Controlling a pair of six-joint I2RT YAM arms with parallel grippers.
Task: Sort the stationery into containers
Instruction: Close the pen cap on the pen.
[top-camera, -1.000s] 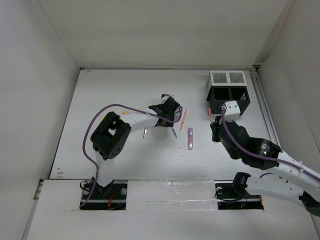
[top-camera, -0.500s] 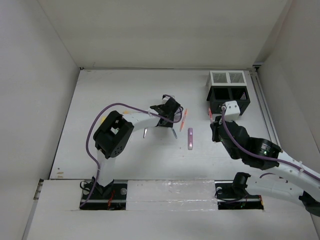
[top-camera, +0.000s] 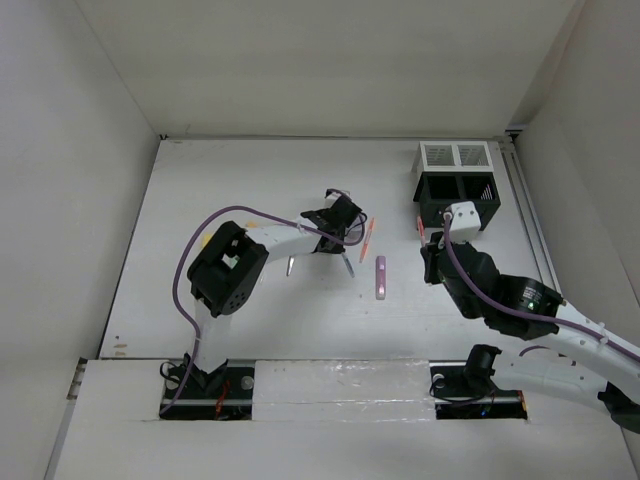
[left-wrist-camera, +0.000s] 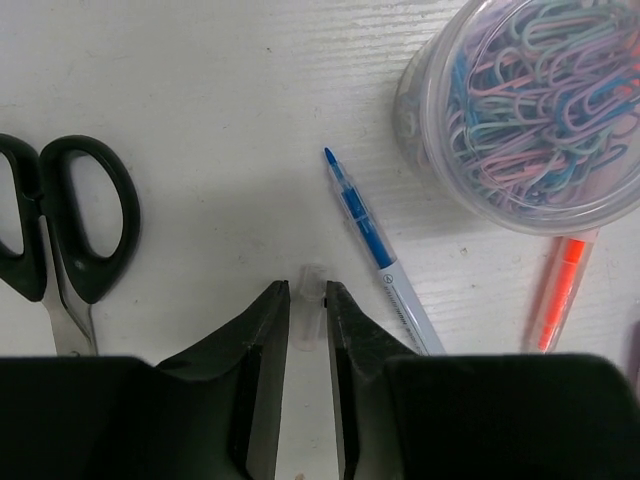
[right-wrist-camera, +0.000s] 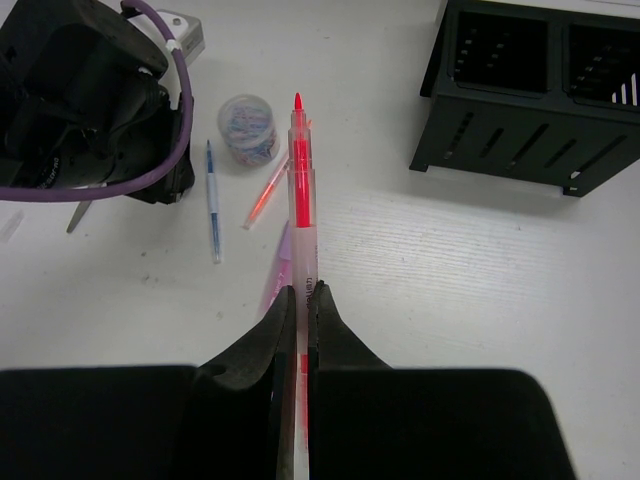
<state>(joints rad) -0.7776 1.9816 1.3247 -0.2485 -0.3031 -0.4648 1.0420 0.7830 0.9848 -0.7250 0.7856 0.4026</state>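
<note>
Right claw (right-wrist-camera: 299, 300): clamped on a red pen (right-wrist-camera: 299, 180), tip aimed ahead, short of the organiser (right-wrist-camera: 520, 120) and to its left.

Left claw (left-wrist-camera: 307, 300): jaws narrowly apart, straddling a small clear cap (left-wrist-camera: 312, 285) on the desk (left-wrist-camera: 200, 80), well left of the organiser. Scissors (left-wrist-camera: 88, 288), blue pen (left-wrist-camera: 375, 245), orange highlighter (left-wrist-camera: 558, 295) and clip jar (left-wrist-camera: 535, 105) lie around it.

White box (top-camera: 456, 155): adjoins the organiser's far side.
</note>
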